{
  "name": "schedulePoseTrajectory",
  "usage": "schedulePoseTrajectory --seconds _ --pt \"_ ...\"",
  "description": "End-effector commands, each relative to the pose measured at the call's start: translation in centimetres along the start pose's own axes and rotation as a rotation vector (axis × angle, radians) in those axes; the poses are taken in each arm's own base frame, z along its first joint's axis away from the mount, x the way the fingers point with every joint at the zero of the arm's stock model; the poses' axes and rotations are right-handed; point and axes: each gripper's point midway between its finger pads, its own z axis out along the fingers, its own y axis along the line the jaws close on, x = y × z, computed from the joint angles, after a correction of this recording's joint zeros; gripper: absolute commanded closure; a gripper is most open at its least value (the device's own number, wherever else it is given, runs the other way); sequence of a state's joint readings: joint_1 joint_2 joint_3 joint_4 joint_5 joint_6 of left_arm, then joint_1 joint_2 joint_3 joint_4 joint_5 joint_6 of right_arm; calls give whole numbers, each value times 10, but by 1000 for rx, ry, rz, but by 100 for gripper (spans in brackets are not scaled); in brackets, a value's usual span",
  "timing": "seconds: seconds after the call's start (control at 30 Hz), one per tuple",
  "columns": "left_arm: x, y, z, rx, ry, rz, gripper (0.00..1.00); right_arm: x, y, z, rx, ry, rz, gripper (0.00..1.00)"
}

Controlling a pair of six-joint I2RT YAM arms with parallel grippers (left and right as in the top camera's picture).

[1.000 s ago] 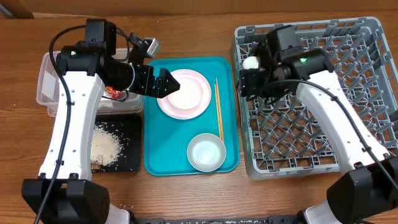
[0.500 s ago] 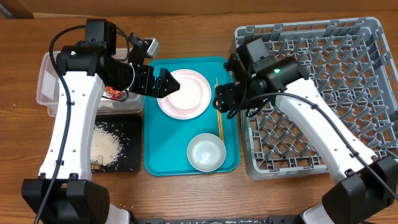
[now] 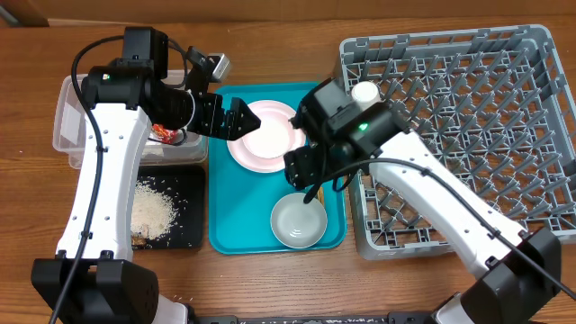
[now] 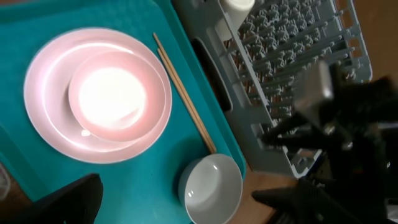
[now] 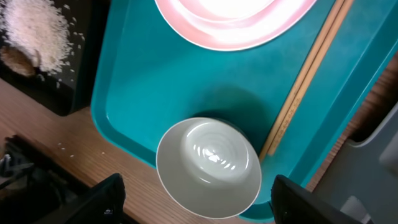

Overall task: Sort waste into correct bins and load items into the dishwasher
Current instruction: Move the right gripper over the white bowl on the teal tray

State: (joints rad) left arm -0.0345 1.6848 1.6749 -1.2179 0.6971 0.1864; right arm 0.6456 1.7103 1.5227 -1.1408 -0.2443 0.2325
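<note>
My R gripper (image 5: 202,198) hangs above the white bowl (image 5: 208,167) at the front of the teal tray (image 5: 137,74), jaws well apart w/ nothing in them; the chopsticks (image 5: 305,81) lie just beside the bowl. My L gripper (image 3: 238,121) is spread fully, also empty, at the pink plate (image 3: 265,135)'s left rim. The white cup (image 3: 364,92) sits in the grey rack (image 3: 468,117)'s back-left corner.

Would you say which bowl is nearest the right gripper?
The white bowl, alone on the teal tray; the pinkish bowl sits on the plate.
</note>
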Motion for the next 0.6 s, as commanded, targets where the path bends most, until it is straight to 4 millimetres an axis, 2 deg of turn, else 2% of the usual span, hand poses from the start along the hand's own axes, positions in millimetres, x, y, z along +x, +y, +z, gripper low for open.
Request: schedulePoseTrajectory --seconds 0.0,0.13,0.4,0.57 --pt "-12 7 -7 -53 -45 43 0 8 -7 8 50 0 53 23" --pt "-20 24 -19 -114 -83 23 0 18 -6 24 49 22 63 23" --pt "-26 69 -60 -210 -172 -69 0 34 -15 52 55 44 78 23" --pt "-23 82 -70 -230 -188 -101 0 51 -24 64 73 89 89 23"
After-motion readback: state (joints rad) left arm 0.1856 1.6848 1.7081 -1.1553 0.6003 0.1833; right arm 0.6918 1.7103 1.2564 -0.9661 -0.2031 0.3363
